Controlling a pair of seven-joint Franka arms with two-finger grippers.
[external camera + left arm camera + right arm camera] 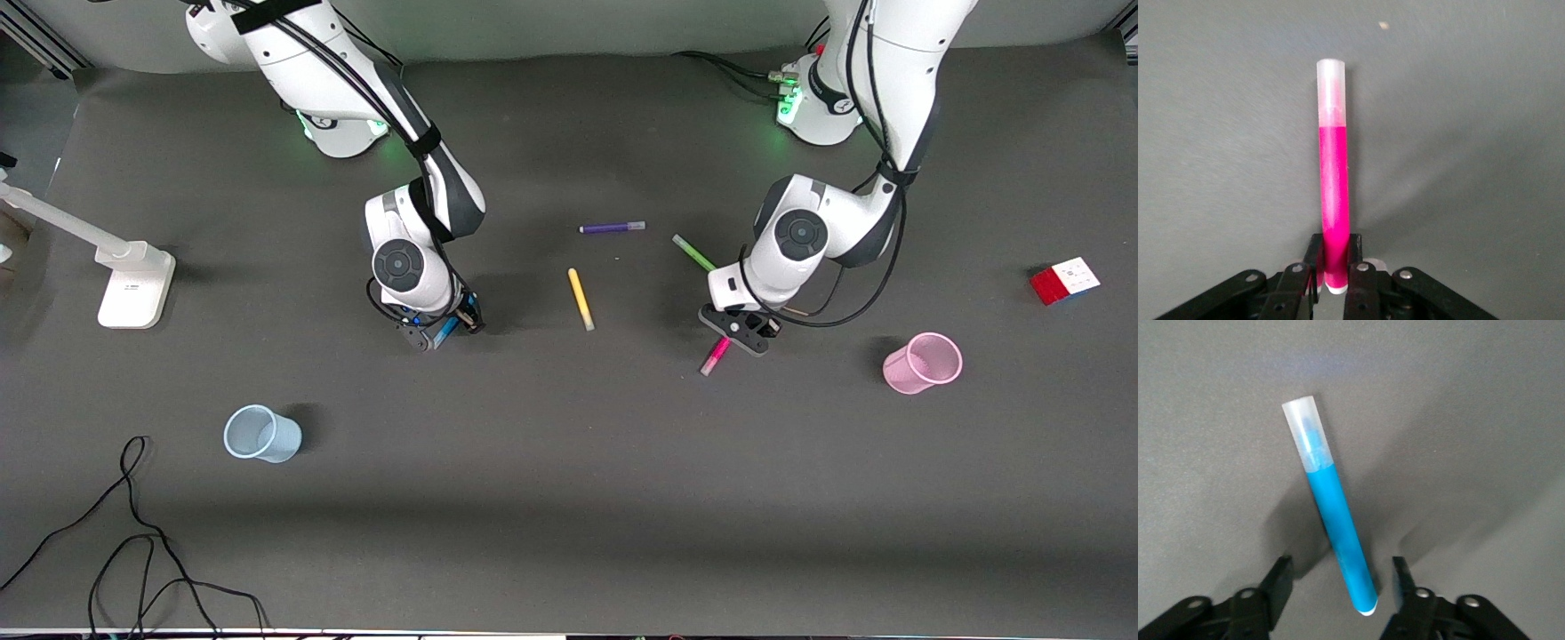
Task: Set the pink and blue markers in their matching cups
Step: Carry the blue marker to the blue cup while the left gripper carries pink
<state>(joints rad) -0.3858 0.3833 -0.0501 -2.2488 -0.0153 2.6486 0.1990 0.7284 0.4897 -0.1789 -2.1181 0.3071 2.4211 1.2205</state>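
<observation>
The pink marker (1333, 187) lies low at the table, its pale cap pointing away from my left gripper (1335, 263), which is shut on its tail end. In the front view the left gripper (738, 332) is beside the pink marker (715, 356). The blue marker (1331, 513) lies on the table between the open fingers of my right gripper (1338, 580), touching neither. In the front view the right gripper (442, 330) is low over the blue marker (447, 331). The pale blue cup (260, 434) stands toward the right arm's end. The pale pink cup (923, 363) stands toward the left arm's end.
A purple marker (612, 228), a yellow marker (581, 299) and a green marker (693, 253) lie between the arms. A coloured cube (1064, 280) sits beside the pink cup, farther from the camera. A white stand (133, 280) and a black cable (133, 542) are at the right arm's end.
</observation>
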